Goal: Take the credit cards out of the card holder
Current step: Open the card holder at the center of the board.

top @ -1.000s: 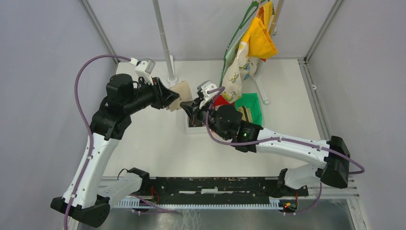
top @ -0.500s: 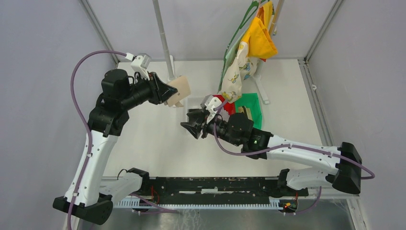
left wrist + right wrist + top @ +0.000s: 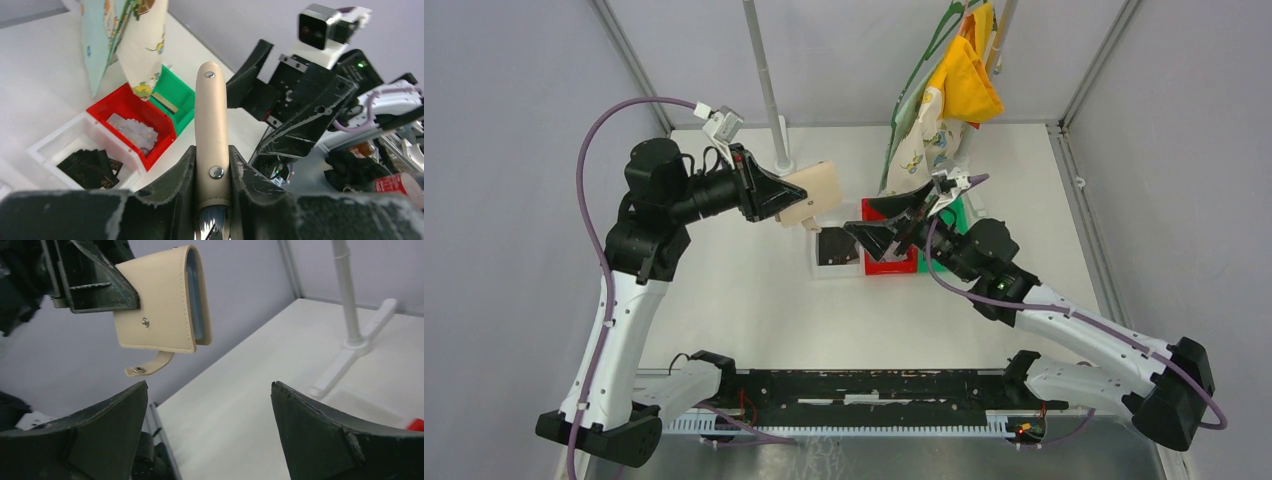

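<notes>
Your left pincer (image 3: 792,197) grips the tan card holder (image 3: 816,190) tight by one end and holds it up in the air above the desk (image 3: 744,300). The holder's little strap tab (image 3: 150,367) hangs loose. Your right pincer (image 3: 209,385) is wide open and holds nothing. It hangs near the holder without touching it, above the red bin (image 3: 159,150). A few crumpled clear plastic pieces (image 3: 132,131) lie in that red bin. The white bin (image 3: 52,136) next to it has black cards (image 3: 90,167) in it. At the open edge of the holder you can see a blue-grey strip. I cannot tell if that is a card or just the lining, or how many cards are left inside. I think the next step is to bring the open pincer to the holder and grip it, while the left one lets go.
</notes>
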